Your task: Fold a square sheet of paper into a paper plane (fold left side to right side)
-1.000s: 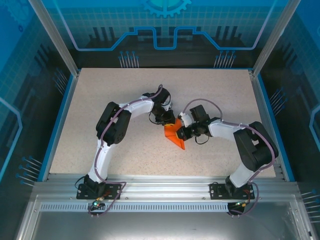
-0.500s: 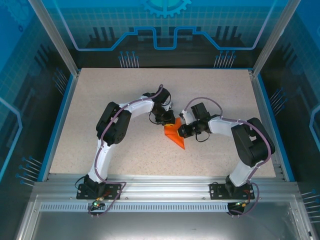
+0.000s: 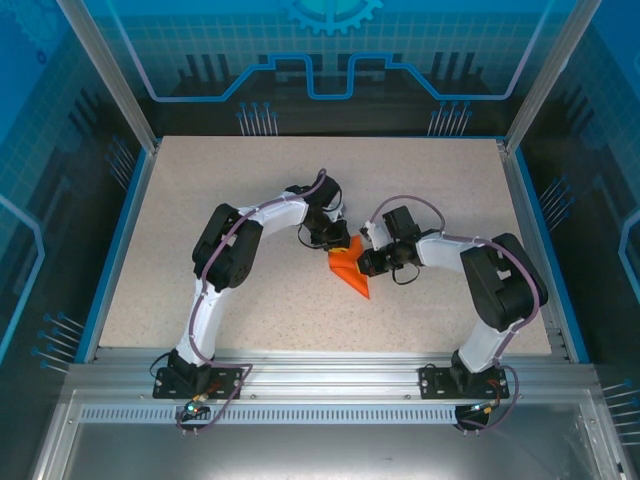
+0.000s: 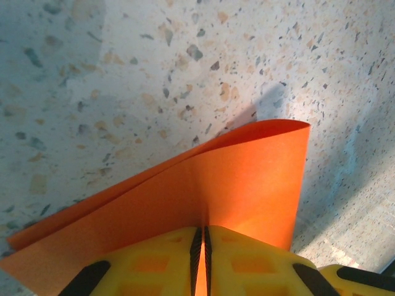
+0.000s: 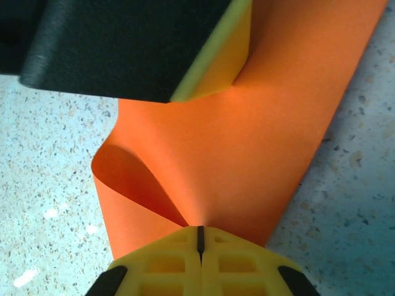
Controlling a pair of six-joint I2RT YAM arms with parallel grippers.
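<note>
Orange paper (image 3: 349, 271), pinched edges hidden in left gripper (image 4: 200, 239), right gripper (image 5: 199, 235)

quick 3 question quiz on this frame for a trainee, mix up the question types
1. True or false: the left gripper is open.
2. What is the right gripper shut on? A) the orange paper B) a cable C) nothing
3. Does the paper lie flat on the table?

Key:
1. False: it is shut on the paper.
2. A
3. No, it curls up in a loose bend between the grippers.
</note>
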